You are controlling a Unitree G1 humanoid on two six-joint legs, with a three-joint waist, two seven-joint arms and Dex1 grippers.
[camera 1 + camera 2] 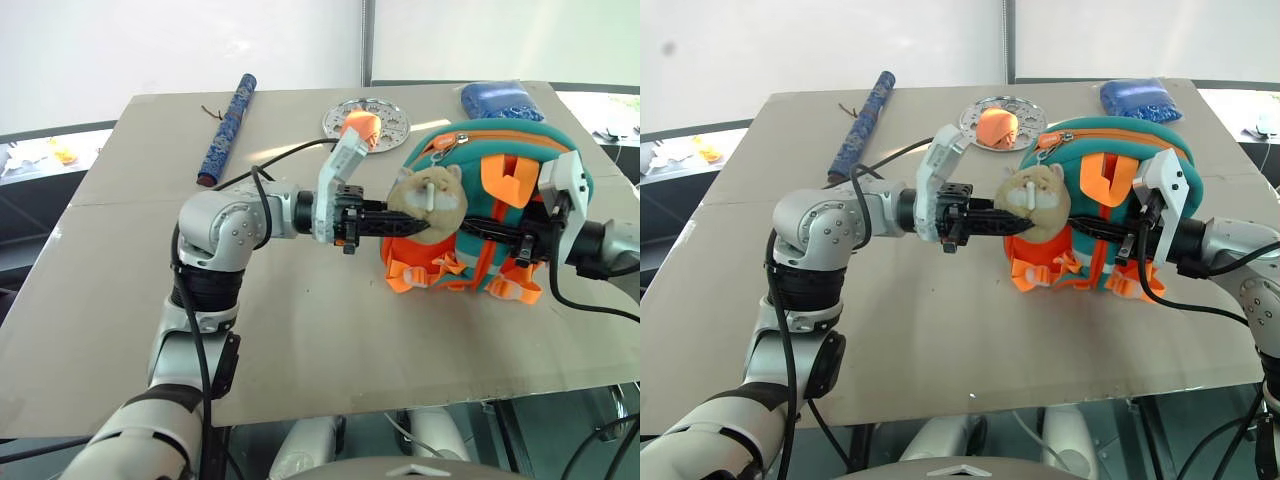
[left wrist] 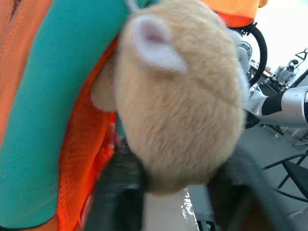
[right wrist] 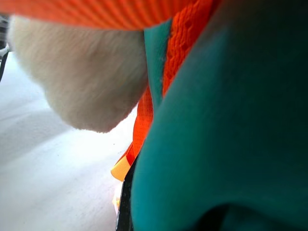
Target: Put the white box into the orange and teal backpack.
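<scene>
Left eye view is showing you the orange and teal backpack [image 1: 500, 215] standing upright on the flat cardboard table [image 1: 300, 340], soft fabric with webbing straps and a fuzzy beige plush toy [image 1: 428, 198] hanging on its front. Your left gripper [image 1: 415, 228] is reaching level from the left, its black fingers closing around the plush toy's underside. Your right gripper [image 1: 490, 232] is pressing in from the right, fingers pinched on an orange strap. I cannot tell where the white box is lying.
</scene>
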